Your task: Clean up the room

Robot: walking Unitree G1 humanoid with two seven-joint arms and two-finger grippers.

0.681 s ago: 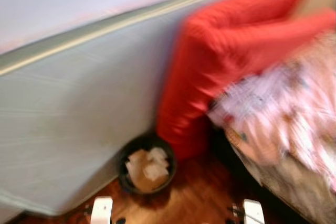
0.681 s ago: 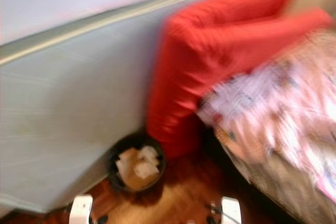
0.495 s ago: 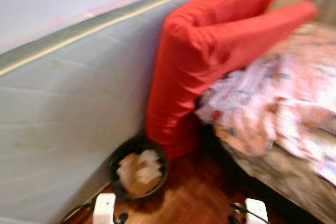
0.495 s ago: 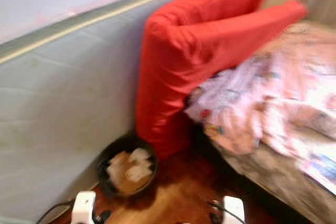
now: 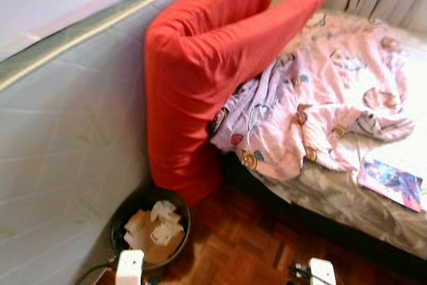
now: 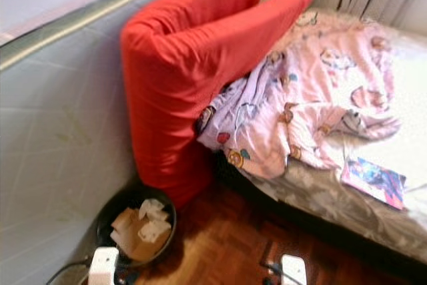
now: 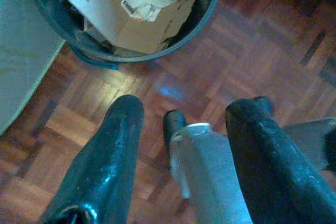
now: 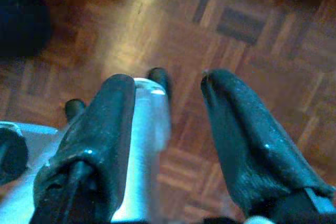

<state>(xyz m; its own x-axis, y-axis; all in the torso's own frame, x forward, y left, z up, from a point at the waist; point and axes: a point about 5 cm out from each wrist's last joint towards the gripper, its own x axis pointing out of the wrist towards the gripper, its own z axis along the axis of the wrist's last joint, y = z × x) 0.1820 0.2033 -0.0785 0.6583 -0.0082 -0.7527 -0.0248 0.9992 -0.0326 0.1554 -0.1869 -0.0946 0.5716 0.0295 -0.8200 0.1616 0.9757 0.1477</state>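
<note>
No text, label or number can be read anywhere.

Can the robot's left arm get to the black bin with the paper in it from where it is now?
Probably yes. The left tool hangs open above the wooden floor, right beside the black bin, with only bare floor between them. The bin sits against the grey mattress and the red cushion, but its near side is free.

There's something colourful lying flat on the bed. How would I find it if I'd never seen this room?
Start at the bed, where a rumpled pink blanket lies beside big red cushions. Past the blanket, near the bed's front edge, lies a thin booklet. It is the one flat, stiff thing on the bed, with a bright blue and pink cover.
</note>
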